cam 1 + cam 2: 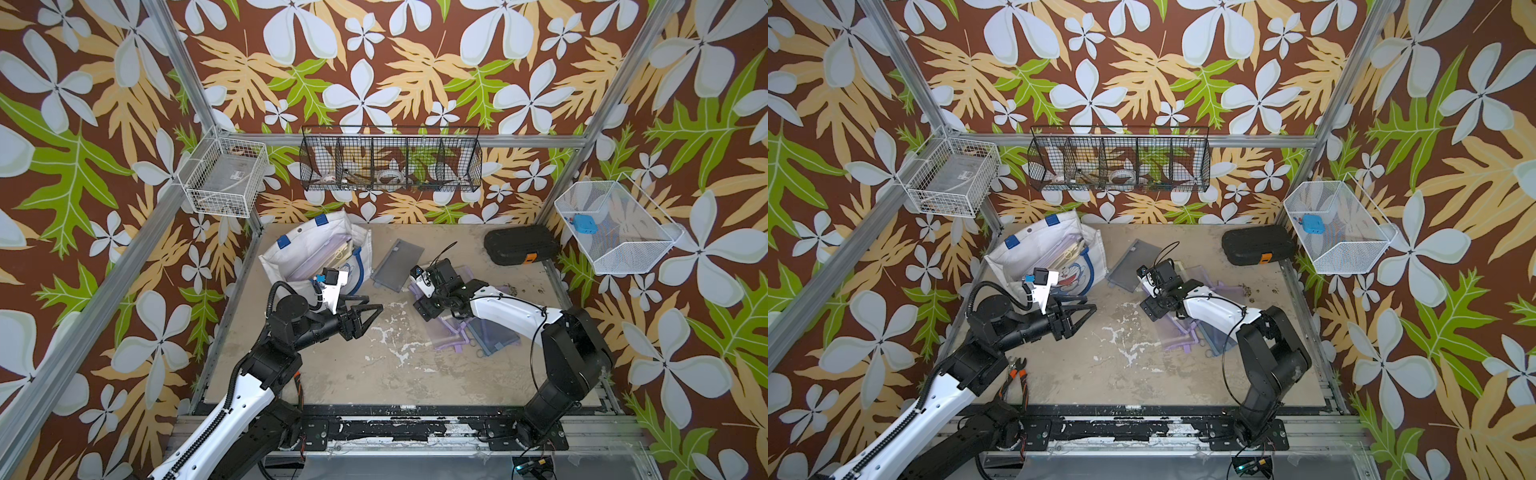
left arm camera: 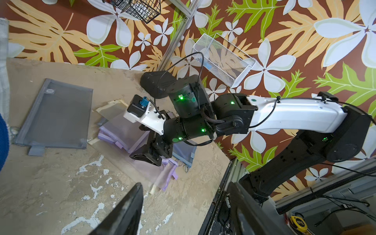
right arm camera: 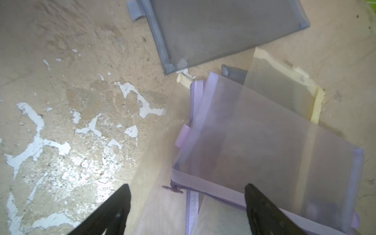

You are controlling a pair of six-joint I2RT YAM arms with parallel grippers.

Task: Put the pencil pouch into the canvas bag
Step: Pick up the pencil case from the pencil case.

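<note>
The right pincer (image 3: 187, 211) hung low over a heap of mesh pouches, its jaws set wide apart and gripping nothing. In the right wrist view the zipper edge of the purple pencil pouch (image 3: 264, 142) ran between the two fingers. One finger stood over that pouch and the other over bare counter (image 3: 71, 81). Whether either fingertip touched the mesh could not be told.

The purple pencil pouch lay flat on top of the heap, right of the counter's middle in both top views, well apart from the canvas bag (image 1: 282, 257). A yellow pouch (image 3: 284, 85) poked out from under its far end, and a blue pouch (image 1: 494, 337) lay at the near end of the heap, beneath the right arm. Just beyond the heap a grey pouch (image 1: 397, 264) lay flat by itself, between the heap and the bag.

The left pincer (image 1: 372, 303) hovered above the counter just in front of the bag, jaws apart and empty, pointing toward the right arm.

The canvas bag stood in the far left corner with its mouth open and several flat pouches already inside. Its cat face (image 1: 1069, 275) was turned toward the left pincer. A black case (image 1: 519, 245) sat in the far right corner. Pliers (image 1: 1017, 374) lay near the left arm.
</note>
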